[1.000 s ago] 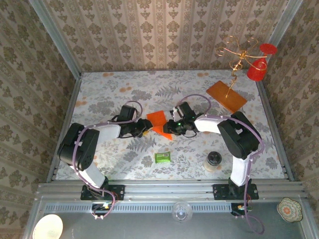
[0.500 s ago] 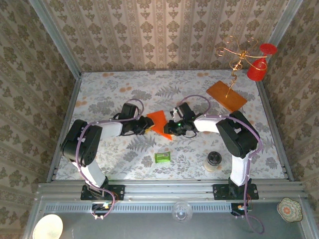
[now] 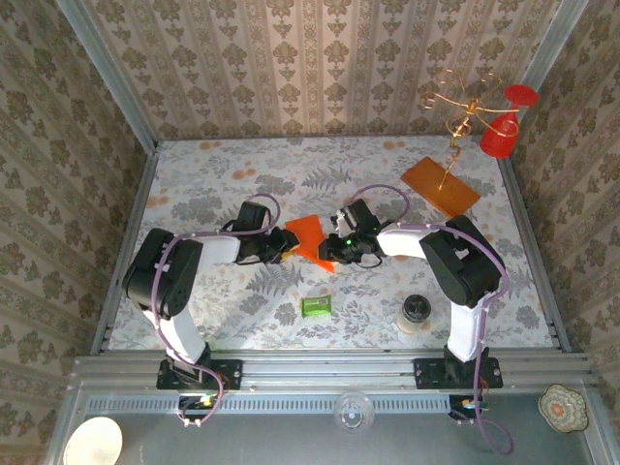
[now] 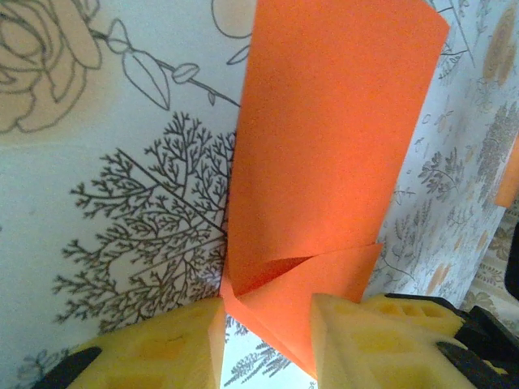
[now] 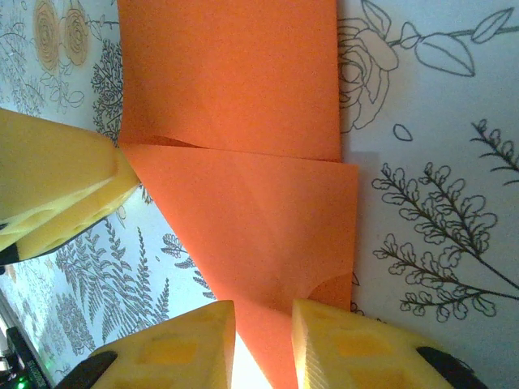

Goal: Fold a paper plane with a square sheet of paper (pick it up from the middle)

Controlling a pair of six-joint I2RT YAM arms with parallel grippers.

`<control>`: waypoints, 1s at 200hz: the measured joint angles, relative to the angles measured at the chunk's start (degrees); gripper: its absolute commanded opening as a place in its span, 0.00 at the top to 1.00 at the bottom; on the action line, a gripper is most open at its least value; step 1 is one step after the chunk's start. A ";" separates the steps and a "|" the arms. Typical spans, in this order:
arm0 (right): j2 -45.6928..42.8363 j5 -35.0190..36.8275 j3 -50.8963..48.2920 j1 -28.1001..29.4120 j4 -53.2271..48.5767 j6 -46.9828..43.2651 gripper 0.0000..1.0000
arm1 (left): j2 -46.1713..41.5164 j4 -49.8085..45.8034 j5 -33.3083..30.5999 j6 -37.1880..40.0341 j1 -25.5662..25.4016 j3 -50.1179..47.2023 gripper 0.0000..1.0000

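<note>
And here it is: the square sheet of paper (image 3: 304,232) is found in the middle of the floral table (image 3: 242,174), flanked by the two wrists. Bright orange it is, plain and matte, and partly folded rather than flat.

From the left wrist, a long smooth panel is seen running away over the cloth, its far edge cut on a slant. Nearer in, a triangular flap is laid across it, and the layers are drawn to a point.

From the right wrist, a straight crease is seen across the sheet. A broad panel lies beyond it, a tapering layer lies on the near side, and one small corner is curled up at the edge.

The left gripper (image 4: 268,352) is set low at the pointed end, jaws parted, with the paper's tip lying in the gap; no pinch can be made out. The right gripper (image 5: 263,352) is placed at the same end, jaws likewise parted, with the tapered edge running between them.

As for writing: a green packet (image 3: 316,306) is spotted nearer the front, but anything printed on it is too small to be read.
</note>
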 measured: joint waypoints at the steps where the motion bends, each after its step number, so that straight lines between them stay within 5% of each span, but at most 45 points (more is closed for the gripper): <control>1: 0.00 -0.02 0.00 0.00 0.00 0.00 0.72 | 0.02 -0.02 0.09 0.00 0.00 0.02 0.68; 200: 0.22 -0.50 0.00 -0.46 0.22 0.00 0.72 | 6.45 4.20 10.99 4.42 1.46 6.16 0.75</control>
